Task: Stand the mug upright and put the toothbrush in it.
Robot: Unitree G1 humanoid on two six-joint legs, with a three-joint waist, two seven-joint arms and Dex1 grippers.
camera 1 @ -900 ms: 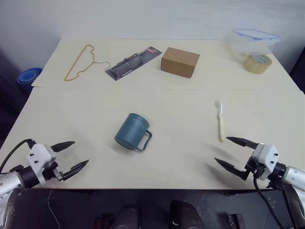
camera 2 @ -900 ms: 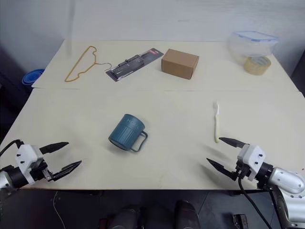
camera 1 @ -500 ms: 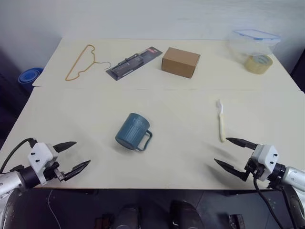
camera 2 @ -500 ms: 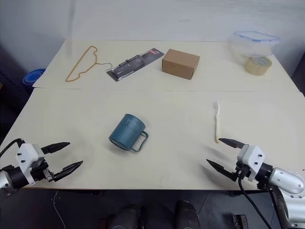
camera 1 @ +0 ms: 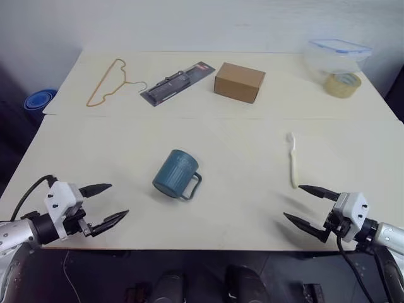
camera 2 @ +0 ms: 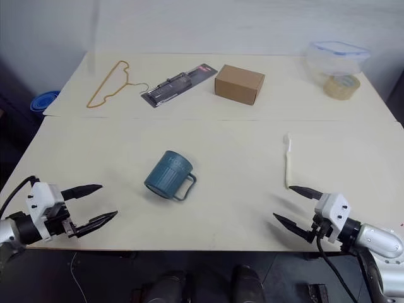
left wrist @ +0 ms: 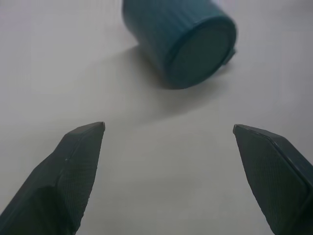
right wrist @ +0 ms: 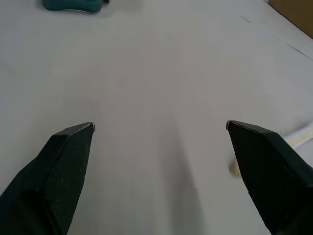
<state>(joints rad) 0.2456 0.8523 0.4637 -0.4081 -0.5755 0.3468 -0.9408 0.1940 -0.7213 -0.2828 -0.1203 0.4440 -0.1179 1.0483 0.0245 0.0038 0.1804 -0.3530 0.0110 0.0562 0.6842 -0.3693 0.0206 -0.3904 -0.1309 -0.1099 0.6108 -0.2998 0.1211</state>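
Observation:
The teal-blue mug (camera 1: 175,174) lies on its side near the middle of the table, with its handle to the right. In the left wrist view its closed base (left wrist: 195,54) faces my left gripper. That left gripper (camera 1: 119,199) is open, low over the table's front left, a short way from the mug. The cream toothbrush (camera 1: 292,161) lies flat on the right, bristle head away from me. My right gripper (camera 1: 291,201) is open just in front of the toothbrush's handle end (right wrist: 298,134), apart from it.
At the back of the table (camera 1: 240,208) lie a wire hanger (camera 1: 107,81), a packaged tool (camera 1: 177,82), a cardboard box (camera 1: 238,82) and a clear lidded container (camera 1: 336,57) with a tape roll (camera 1: 341,84). A blue bowl (camera 1: 36,101) sits off the left edge.
My left gripper has moved a little to the right, toward the mug, still open. The right gripper, mug and toothbrush have kept their places.

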